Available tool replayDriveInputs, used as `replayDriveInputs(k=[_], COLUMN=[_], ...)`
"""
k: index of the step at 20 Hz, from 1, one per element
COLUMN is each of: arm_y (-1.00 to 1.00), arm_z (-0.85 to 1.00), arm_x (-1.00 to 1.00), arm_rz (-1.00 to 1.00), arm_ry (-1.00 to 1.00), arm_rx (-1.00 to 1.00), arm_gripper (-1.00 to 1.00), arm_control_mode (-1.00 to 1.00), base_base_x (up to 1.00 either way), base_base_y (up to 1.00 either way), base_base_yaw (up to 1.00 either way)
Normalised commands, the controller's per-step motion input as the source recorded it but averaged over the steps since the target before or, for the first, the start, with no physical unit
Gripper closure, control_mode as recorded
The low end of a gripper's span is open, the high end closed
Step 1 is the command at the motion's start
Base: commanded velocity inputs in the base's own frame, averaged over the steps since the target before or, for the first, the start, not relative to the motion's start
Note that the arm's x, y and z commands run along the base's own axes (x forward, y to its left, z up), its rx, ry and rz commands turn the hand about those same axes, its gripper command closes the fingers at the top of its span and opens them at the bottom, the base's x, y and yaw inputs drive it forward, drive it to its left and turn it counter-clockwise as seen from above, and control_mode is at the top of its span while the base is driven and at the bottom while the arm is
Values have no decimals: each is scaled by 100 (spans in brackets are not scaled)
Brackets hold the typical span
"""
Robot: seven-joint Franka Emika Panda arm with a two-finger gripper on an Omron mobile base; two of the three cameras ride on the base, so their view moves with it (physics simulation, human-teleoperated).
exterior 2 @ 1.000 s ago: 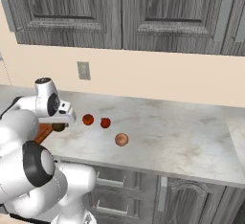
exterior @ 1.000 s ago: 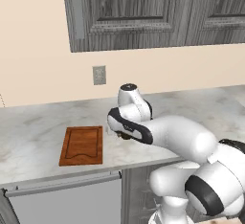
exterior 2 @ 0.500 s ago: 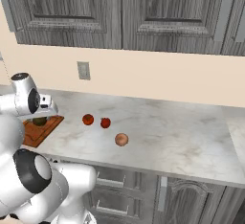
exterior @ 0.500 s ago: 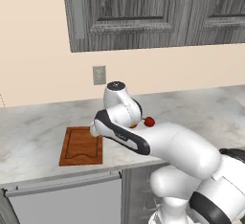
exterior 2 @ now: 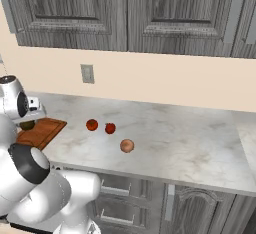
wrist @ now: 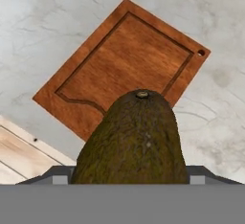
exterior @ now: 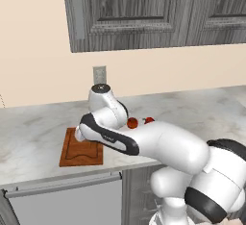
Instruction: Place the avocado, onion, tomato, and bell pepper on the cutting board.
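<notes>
My gripper (exterior 2: 28,120) is shut on the dark olive-green avocado (wrist: 136,137), which hides the fingertips in the hand view. It hangs a little above the reddish-brown cutting board (wrist: 129,50), over the board's near right part (exterior 2: 46,129). In the left base view my arm covers the right side of the cutting board (exterior: 77,153). The pale peach onion (exterior 2: 127,145) lies on the counter to the right. Two small red items (exterior 2: 91,124) (exterior 2: 110,127) lie between the board and the onion; they are the tomato and bell pepper, and I cannot tell which is which.
A marble counter (exterior 2: 175,138) runs along the wall under dark grey cabinets (exterior 2: 150,13). A wall outlet (exterior 2: 87,73) sits above the counter. The counter's front edge and a strip of wooden floor (wrist: 19,161) show below the board in the hand view.
The arm has swung left with the avocado, from beside the red items to above the cutting board. The produce on the counter has not moved.
</notes>
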Motion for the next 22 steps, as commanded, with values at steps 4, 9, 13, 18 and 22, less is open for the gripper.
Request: replayDriveInputs(k=[4,9,13,18,22], arm_y=[54,36,17,18,22], arm_z=[-19,-28,-36,-37,-35], arm_x=[10,21,21,7,3], arm_rz=[0,0,0,0,0], arm_ry=[0,0,0,0,0], arm_rx=[0,0,0,0,0], arm_gripper=[100,100,100,100,100], arm_control_mode=[-100,-100,-100,-100,-100], base_base_x=[0,0,0,0,0], base_base_y=[0,0,0,0,0], base_base_yaw=[0,0,0,0,0])
